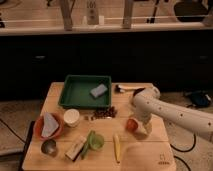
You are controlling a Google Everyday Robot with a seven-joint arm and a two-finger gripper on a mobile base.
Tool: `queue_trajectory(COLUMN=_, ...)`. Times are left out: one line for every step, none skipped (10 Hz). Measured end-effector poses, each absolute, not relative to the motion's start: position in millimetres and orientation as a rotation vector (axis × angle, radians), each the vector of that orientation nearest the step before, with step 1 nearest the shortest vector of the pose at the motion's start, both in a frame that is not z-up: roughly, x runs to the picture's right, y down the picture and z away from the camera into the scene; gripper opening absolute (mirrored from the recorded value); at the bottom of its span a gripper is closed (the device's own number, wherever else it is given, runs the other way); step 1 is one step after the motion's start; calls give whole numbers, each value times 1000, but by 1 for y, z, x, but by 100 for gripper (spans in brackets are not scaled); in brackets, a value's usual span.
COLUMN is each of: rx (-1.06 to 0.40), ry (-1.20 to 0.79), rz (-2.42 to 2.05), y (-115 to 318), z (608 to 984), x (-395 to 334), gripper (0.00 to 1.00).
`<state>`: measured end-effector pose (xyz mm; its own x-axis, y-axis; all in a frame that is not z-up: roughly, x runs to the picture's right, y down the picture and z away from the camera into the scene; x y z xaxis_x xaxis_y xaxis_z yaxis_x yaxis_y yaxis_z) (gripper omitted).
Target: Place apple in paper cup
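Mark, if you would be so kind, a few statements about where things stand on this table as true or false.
1. The apple lies inside the paper cup. False: it rests on the table, well to the right of the cup.
2. The gripper is low over the table, right beside the apple. True.
3. The green tray holds a grey-blue block. True.
4. The paper cup stands inside the green tray. False: it stands on the table in front of the tray, next to the orange bowl.
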<state>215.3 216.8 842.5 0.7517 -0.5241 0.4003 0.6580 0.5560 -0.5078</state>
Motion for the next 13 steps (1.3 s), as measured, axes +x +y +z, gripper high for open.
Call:
queue_trajectory(rx=-687, ry=-213, rz=-705, y=217, z=843, x=215, gripper=80)
queue_trajectory(rx=-687, ry=-214, rz=-707, y=217, z=843, x=215, gripper=80)
queue_trajectory(rx=-686, ry=-215, rz=-709, y=217, z=843, x=215, gripper=80)
queue_trajectory(rx=-687, ry=-216, rz=-712, y=217, z=844, x=215, gripper=80)
queue_trajectory(rx=-686, ry=-218, rz=-717, y=217, z=844, x=215, gripper=80)
queue_trajectory(rx=-687, ry=-219, rz=-720, y=217, z=844, x=215, gripper=80)
queue_trajectory(rx=-686, ry=-221, rz=-723, y=217, z=844, x=215, gripper=80)
queue_trajectory(rx=-687, ry=-222, rz=-726, y=217, z=844, x=215, gripper=80)
queue_trajectory(rx=-687, ry=-226, rz=-734, y=218, z=845, x=215, gripper=80)
queue_trajectory(rx=-687, ry=-228, rz=-736, y=218, z=845, x=215, gripper=80)
queue_trajectory(rx=-687, ry=-228, rz=-737, y=218, z=845, x=215, gripper=80)
queue_trajectory(rx=-687, ry=-228, rz=-738, y=218, z=845, x=215, gripper=80)
queue_trajectory(rx=-686, ry=-229, rz=-741, y=218, z=845, x=215, gripper=80)
